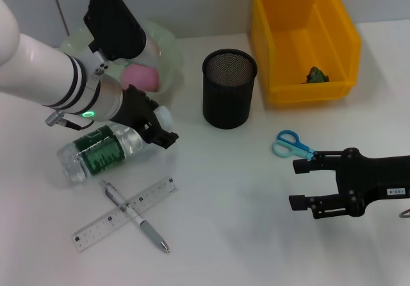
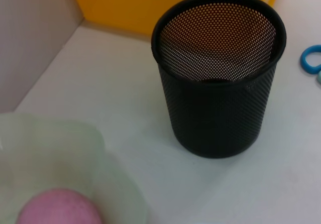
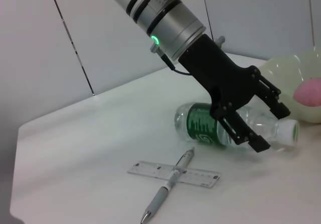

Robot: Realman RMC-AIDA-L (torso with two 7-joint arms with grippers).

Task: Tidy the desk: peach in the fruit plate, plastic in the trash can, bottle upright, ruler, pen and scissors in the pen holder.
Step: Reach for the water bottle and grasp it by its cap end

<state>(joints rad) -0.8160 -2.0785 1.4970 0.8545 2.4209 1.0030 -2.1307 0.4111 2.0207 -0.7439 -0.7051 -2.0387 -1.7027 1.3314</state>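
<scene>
The left gripper [image 1: 159, 127], fingers spread, straddles the lying water bottle [image 1: 102, 150]; the open right gripper [image 1: 302, 183] hangs beside the scissors [image 1: 291, 144].

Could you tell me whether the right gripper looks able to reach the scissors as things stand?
Probably yes. The right gripper is open and sits just beside the scissors, which lie flat on the table with nothing over or between them.

This looks like a robot test bench in a lab or office: a bare white tabletop [image 1: 237, 190] set against plain grey wall panels [image 3: 60, 43], staged with a black mesh pen holder [image 1: 229, 88] and a yellow plastic storage bin [image 1: 302, 39].
</scene>
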